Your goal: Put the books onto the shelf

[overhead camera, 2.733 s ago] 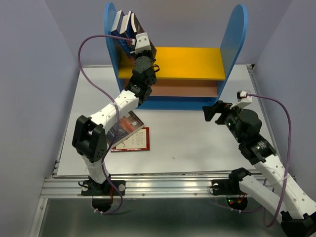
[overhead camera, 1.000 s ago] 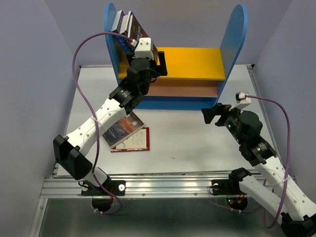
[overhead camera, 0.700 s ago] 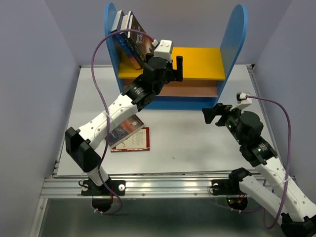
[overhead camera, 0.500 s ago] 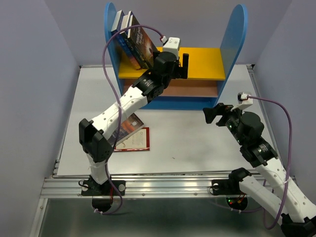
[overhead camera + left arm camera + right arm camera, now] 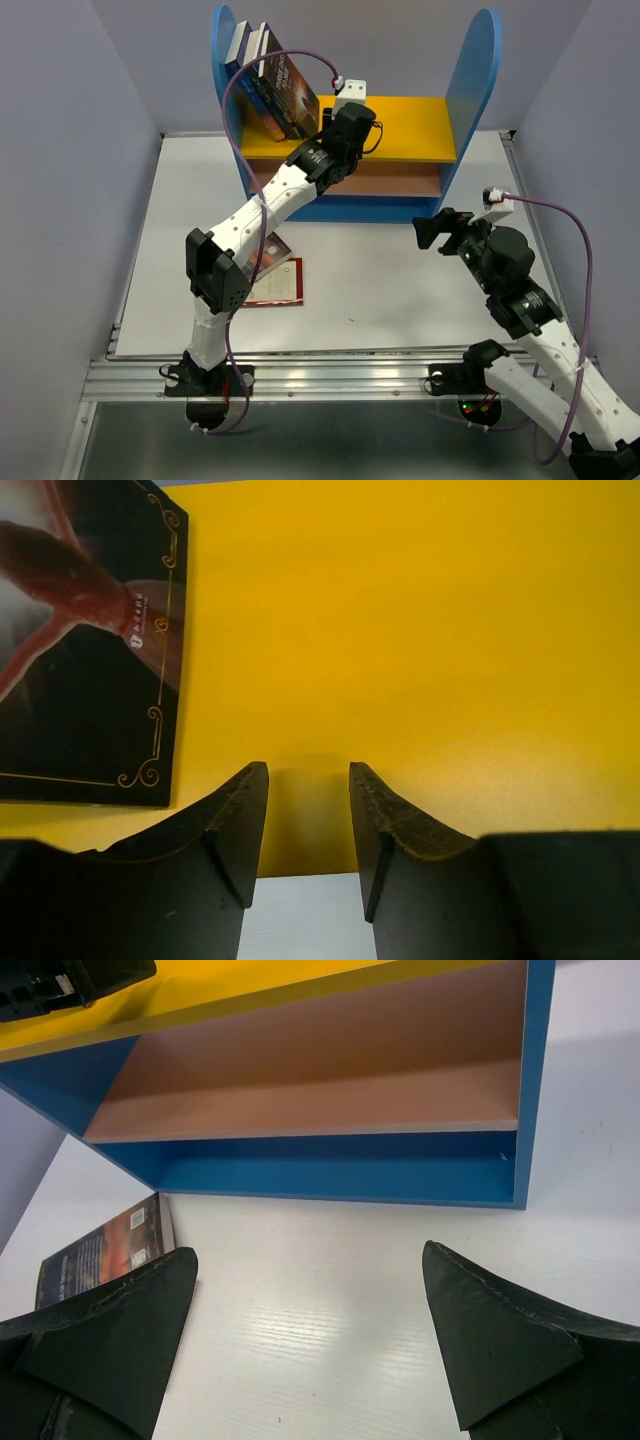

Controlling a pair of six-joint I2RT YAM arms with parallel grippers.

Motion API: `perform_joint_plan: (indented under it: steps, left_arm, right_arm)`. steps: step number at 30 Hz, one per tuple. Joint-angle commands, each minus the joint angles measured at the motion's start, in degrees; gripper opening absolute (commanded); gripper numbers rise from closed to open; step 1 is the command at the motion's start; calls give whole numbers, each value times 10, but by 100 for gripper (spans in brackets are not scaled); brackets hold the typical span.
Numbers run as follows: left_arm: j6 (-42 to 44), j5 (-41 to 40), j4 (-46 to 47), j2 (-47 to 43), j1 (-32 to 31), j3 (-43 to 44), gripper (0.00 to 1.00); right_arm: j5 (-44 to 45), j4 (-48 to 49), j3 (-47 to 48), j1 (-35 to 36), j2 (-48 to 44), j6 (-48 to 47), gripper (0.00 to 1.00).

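The small 2-tier bookshelf with tall rounded blue side panels (image 5: 476, 70) stood at the far side of the white table (image 5: 400, 290). On its yellow upper board (image 5: 410, 125) a row of thin colourful paperbacks (image 5: 262, 70) leaned against the left panel. The rightmost of them, a dark paperback with a gilt scroll border and a red figure (image 5: 80, 650), tilted over the others. The left gripper (image 5: 308, 775) was over the yellow board just right of that dark cover. Its black fingers stood a narrow gap apart and grasped nothing, with bare yellow showing between them. The brown lower board (image 5: 300, 1100) sat beneath, above the blue base. 2 more books lay flat on the table, near and left of the shelf: a white paperback with a red border (image 5: 280, 285) and, touching its far left side, a dark paperback with an orange sunset cover (image 5: 100, 1252). The right gripper (image 5: 310, 1255) hung above the table near the shelf's right end, released wide and holding nothing.
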Motion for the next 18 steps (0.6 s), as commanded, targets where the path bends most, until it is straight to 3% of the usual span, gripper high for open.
perform_joint_plan:
  steps: [1,18]
  left_arm:
    - [-11,-63,-16,-2,11,35,47]
    - [-9,-85,-7,11,72,22,43]
  right_arm:
    - [9,10,2,1,-1,5,100]
    - [13,5,3,1,-1,9,100]
